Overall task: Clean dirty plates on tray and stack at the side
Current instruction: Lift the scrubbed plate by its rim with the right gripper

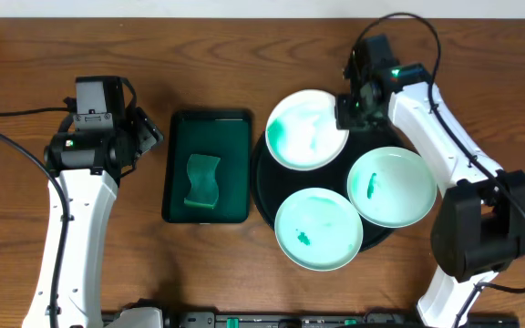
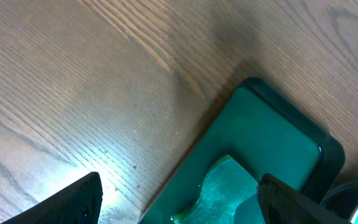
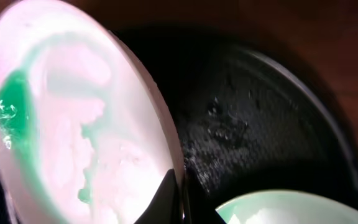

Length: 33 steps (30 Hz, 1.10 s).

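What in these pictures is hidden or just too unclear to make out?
Overhead: much of the tray floor, covered by the plates.
Left wrist: part of the sponge, cut off by the bottom edge.
Right wrist: where the right gripper meets the gripped plate, blurred and cut off by the bottom edge.

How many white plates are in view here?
3: the far-left plate, its rim in the right pincer; the right plate; the near plate, overhanging the black tray's front rim. None seems hidden.
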Each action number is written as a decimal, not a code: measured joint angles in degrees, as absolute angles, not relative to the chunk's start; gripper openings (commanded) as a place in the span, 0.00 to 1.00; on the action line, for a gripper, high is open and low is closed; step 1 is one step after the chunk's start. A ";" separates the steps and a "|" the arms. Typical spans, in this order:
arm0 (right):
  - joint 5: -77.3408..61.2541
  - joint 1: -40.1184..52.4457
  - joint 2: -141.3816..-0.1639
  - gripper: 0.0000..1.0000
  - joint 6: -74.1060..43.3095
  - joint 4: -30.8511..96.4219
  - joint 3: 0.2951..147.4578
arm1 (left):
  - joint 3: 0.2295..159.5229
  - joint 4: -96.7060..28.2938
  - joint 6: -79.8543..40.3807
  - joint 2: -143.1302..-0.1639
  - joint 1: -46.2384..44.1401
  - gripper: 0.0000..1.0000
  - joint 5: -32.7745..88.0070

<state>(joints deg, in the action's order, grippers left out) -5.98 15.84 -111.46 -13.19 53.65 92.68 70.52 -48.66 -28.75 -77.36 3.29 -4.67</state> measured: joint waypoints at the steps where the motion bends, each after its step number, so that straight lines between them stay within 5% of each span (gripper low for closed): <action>1: -5.98 15.97 -111.46 0.01 -13.19 54.22 94.00 | 70.52 -48.64 -28.75 -77.36 3.29 0.80 -4.67; 15: -3.88 26.50 -111.46 0.01 -16.45 49.32 98.30 | 70.52 -48.66 -28.75 -77.36 3.29 0.80 -4.67; 33: 17.93 41.60 -111.46 0.01 -17.72 37.87 98.30 | 70.52 -48.64 -28.75 -77.36 3.29 0.80 -4.67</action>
<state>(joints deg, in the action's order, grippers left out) 17.93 41.60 -111.46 -17.72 37.87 98.30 70.52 -48.64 -28.75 -77.36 3.29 -4.67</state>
